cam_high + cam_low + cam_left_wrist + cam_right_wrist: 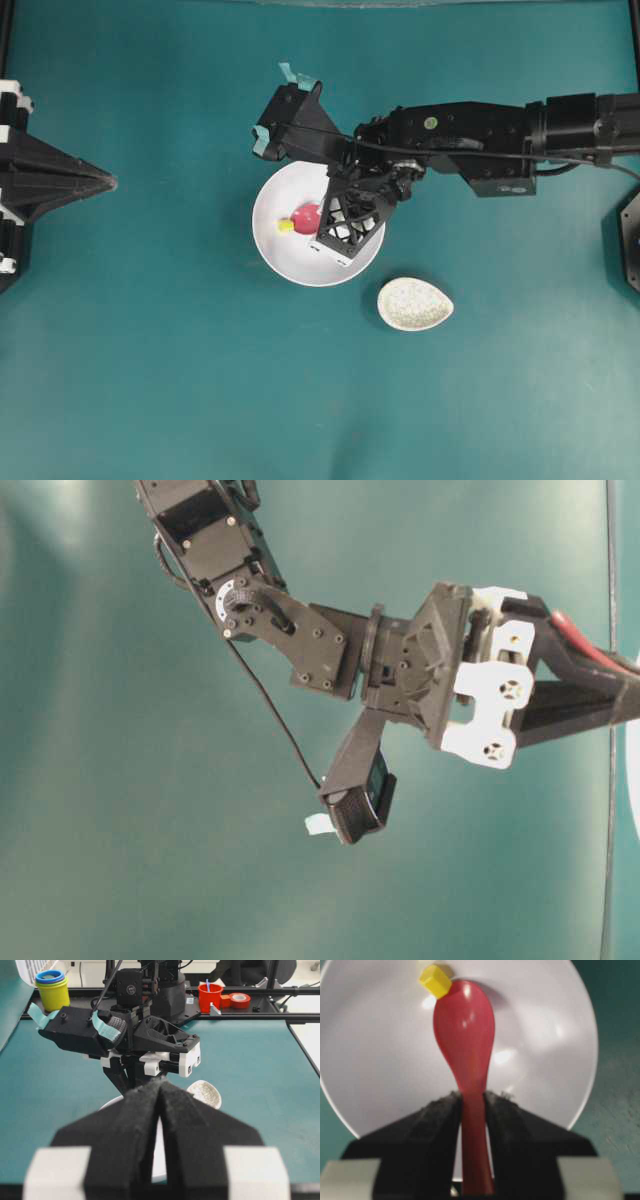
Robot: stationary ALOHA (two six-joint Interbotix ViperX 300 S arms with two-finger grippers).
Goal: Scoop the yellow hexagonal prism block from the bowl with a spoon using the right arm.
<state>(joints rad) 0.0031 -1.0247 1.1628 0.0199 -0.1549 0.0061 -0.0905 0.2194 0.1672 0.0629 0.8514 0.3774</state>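
The white bowl [272, 245] sits mid-table. Inside it the yellow hexagonal prism block [286, 226] lies on the bowl floor, touching the tip of the pink-red spoon [307, 214]. In the right wrist view the block [435, 981] rests at the far left edge of the spoon's scoop [465, 1025], not inside it. My right gripper [472, 1097], at the end of the teal-taped right arm [440, 135], is shut on the spoon's handle over the bowl [380, 1060]. My left gripper [108, 182] is parked at the table's left edge, its fingertips [150, 1091] pressed together around nothing.
A small speckled egg-shaped spoon rest [414, 303] lies just right of and in front of the bowl. Behind the table, in the left wrist view, stand stacked yellow cups [52, 990], a red cup [210, 996] and a tape roll [240, 999].
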